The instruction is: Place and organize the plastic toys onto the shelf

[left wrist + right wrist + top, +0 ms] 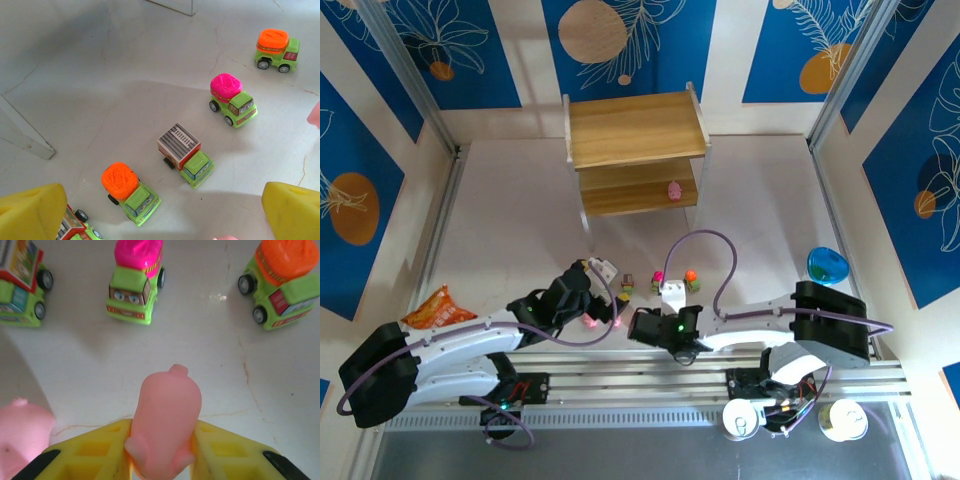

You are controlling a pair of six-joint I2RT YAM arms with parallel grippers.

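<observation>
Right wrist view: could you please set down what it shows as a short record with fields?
held: pink pig, clamped between the right fingers
beside it: second pig, at the lower left edge
ahead, left to right: box-top truck, cut by the frame edge; pink-top truck; orange-top truck
truck state: all upright on their wheels, apart from both pigs
surface: white table, fine cracks

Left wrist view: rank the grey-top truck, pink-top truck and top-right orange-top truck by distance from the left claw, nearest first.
From the open left claw:
1. Grey-top truck, centre, just ahead.
2. Pink-top truck, further out, to the right.
3. Orange-top truck, top-right corner, farthest.
</observation>
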